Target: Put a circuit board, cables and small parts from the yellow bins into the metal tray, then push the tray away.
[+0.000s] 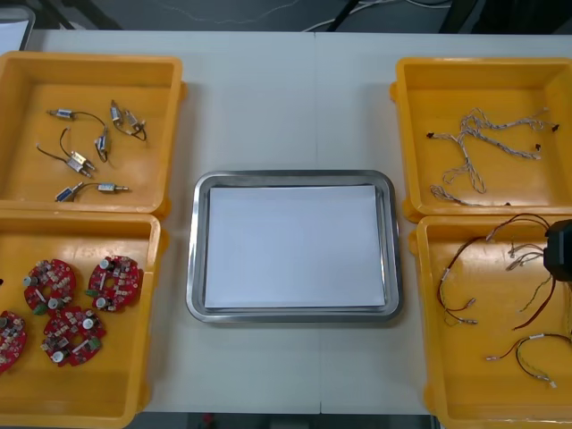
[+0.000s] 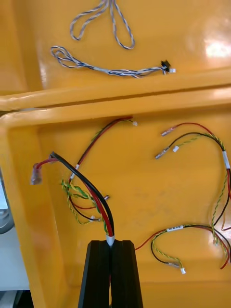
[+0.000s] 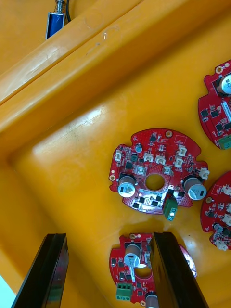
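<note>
Right gripper [image 2: 110,248]: closed on a red and black cable [image 2: 102,209], which is pinched at its white band and held over the near right bin [image 2: 19,202].
Left gripper [image 3: 108,236]: held open over the near left bin [image 3: 62,159]; round red circuit boards [image 3: 156,171] lie below, one of them between the fingers.
Near right bin: red and yellow cables [image 2: 174,227] are scattered on its floor.
Far right bin [image 1: 407,134]: twisted blue and white cables [image 1: 474,143] are contained.
Far left bin [image 1: 170,125]: small metal parts [image 1: 80,161] are contained.
Metal tray [image 1: 198,250]: placed between the bins, white inside.
Table [image 1: 286,98]: light; all four bins and the tray are set on it.
</note>
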`<state>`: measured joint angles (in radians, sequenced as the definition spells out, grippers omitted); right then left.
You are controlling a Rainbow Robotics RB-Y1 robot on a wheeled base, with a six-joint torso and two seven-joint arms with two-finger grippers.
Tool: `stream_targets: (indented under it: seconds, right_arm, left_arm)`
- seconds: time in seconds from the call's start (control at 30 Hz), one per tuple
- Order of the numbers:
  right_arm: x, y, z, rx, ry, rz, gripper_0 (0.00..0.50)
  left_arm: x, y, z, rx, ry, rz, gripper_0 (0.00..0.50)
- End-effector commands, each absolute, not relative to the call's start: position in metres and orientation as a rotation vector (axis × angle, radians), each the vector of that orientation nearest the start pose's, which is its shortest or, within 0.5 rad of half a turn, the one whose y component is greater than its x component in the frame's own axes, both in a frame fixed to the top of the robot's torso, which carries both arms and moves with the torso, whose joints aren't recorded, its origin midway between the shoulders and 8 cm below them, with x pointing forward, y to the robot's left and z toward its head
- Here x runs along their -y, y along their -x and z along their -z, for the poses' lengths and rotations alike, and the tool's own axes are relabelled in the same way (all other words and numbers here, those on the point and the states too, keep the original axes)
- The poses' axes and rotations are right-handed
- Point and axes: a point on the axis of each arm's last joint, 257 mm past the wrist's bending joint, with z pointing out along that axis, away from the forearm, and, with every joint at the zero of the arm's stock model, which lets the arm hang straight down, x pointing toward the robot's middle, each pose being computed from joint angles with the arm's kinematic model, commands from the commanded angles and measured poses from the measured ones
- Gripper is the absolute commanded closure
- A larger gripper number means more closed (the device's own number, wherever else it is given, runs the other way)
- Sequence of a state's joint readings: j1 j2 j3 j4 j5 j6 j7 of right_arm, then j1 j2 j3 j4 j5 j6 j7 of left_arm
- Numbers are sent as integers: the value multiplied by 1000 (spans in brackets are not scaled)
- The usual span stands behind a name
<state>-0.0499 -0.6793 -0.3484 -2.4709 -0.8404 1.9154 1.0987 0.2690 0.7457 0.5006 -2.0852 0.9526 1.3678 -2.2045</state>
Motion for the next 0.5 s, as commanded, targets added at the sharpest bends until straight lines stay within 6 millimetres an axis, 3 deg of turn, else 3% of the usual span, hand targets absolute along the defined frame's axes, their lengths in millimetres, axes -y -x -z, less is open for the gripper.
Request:
stream_targets:
  seconds: [0.03,0.27,0.5]
  right_arm:
    - [310,-351,135,-2535,85,1,500]
    - [307,-353,133,-2532,122,-1,500]
    - [299,-354,133,-2541,187,-13,500]
  left_arm:
    - [-452,-347,250,-2381,-857,-229,0]
    - [-455,-334,272,-2405,-895,-197,0]
    - [-445,-322,287,-2424,-924,-157,0]
